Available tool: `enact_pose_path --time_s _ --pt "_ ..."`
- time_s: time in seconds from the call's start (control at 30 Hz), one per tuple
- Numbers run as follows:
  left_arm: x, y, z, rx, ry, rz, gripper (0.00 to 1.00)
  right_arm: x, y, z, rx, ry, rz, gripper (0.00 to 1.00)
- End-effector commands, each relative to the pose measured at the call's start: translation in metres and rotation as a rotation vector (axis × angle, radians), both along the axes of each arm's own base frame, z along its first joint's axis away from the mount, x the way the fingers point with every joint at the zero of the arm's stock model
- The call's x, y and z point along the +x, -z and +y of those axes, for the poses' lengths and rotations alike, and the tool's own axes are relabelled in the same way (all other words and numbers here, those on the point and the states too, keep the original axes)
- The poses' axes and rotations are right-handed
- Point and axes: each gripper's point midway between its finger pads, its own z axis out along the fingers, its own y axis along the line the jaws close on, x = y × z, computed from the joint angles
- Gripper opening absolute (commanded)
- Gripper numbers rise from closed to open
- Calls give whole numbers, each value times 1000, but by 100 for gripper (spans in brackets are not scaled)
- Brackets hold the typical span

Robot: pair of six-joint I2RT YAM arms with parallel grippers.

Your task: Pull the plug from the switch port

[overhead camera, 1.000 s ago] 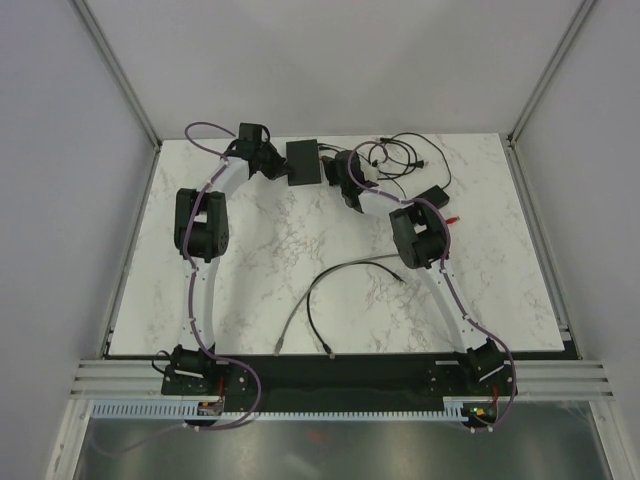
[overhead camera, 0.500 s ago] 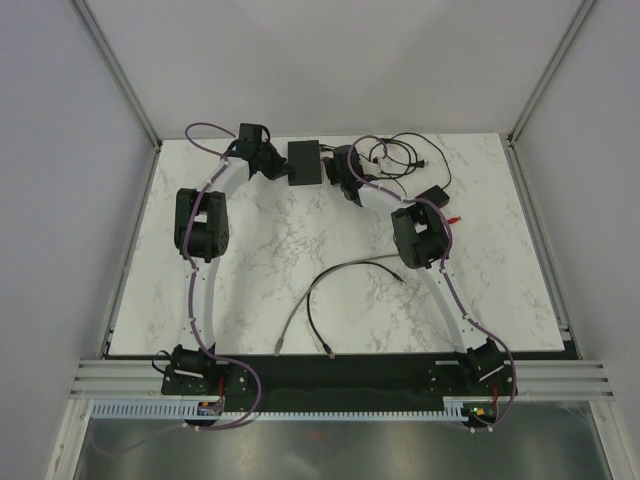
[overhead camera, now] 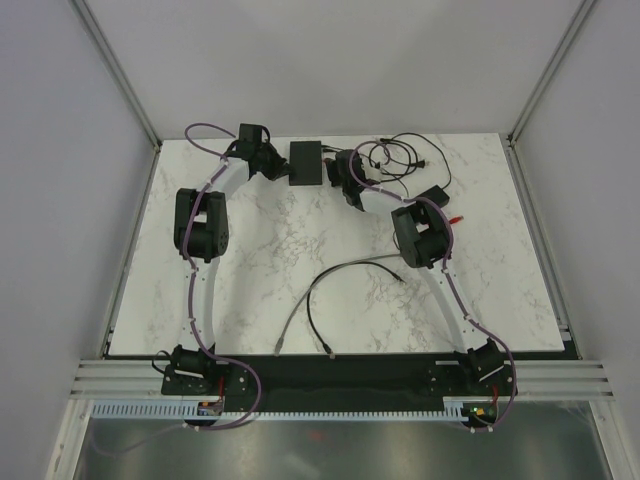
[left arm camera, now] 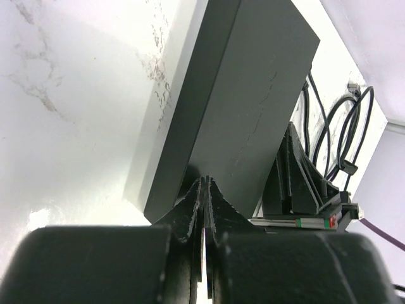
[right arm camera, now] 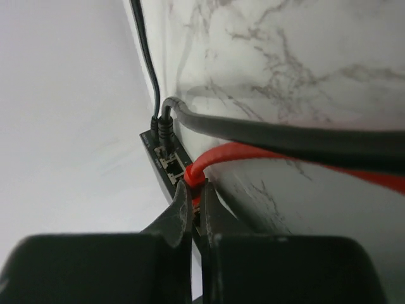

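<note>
The switch (overhead camera: 306,162) is a flat matte-black box at the back of the table. It fills the left wrist view (left arm camera: 240,107). My left gripper (overhead camera: 272,165) is shut and empty, and its tips (left arm camera: 205,182) press against the switch's near side. My right gripper (overhead camera: 340,177) is at the switch's opposite side. In the right wrist view the row of sockets (right arm camera: 169,166) shows, and my right gripper (right arm camera: 196,193) is shut on the red plug (right arm camera: 197,177) seated in a port. Its red cable (right arm camera: 253,155) curves off to the right.
A thin black cord (right arm camera: 162,123) is plugged in beside the red plug, and a thick dark cable (right arm camera: 285,136) crosses above. A black adapter brick (overhead camera: 432,197) and coiled black cords (overhead camera: 395,155) lie at back right. Loose grey and black cables (overhead camera: 330,290) lie mid-table.
My right gripper has edged slightly toward the switch's socket side, and the switch has shifted a touch to the right. The left arm holds still.
</note>
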Motion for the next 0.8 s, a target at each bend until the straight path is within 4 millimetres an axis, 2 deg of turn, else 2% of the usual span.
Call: enact_pose_path --time_s 0.0,0.07,0.13,0.2,0.23,0.27,0.33,0.37,0.4,0.43,0.47,0.5,0.53,0.57,0.6,0.7,0.77 --pt "-34 53 20 104 -44 186 2 10 14 -44 -115 123 124 0" --pt "-34 53 21 106 -46 187 2 5 23 -52 -247 93 181 0" --pt "-35 53 20 108 -42 186 2 3 30 -52 -242 84 205 0" --pt "-34 52 20 104 -35 181 2 -1 41 -41 -200 38 229 0" --pt "-34 47 17 94 -19 172 2 2 40 -36 -177 25 202 0" --pt "-35 41 15 94 -4 157 2 -6 50 -28 -179 -7 205 0" --pt "-32 29 15 106 6 112 2 -5 43 -19 -173 -39 167 0" --pt "-28 12 15 105 1 41 2 -8 44 -14 -180 -62 166 0" --pt "-25 2 15 109 -5 -2 2 -15 54 -13 -205 -87 182 0" --pt "-23 -6 17 107 -11 -34 2 -13 42 -9 -189 -93 142 0" --pt "-20 -15 15 100 -12 -75 2 -15 41 -7 -173 -99 128 0" --pt "-18 -20 13 88 0 -95 2 -28 63 -11 -128 -85 174 0" --pt "-16 -22 9 78 15 -109 2 -26 50 -4 -61 -100 123 0" --pt "-10 -30 5 57 32 -136 2 -28 53 -4 -26 -98 120 0" --pt "-9 -26 -3 33 63 -136 2 -32 62 -1 -4 -109 124 0" --pt "-1 -29 -16 -6 98 -168 2 -30 55 10 50 -144 91 0" --pt "-2 -31 -20 -5 108 -175 2 -29 55 20 14 -226 85 0"
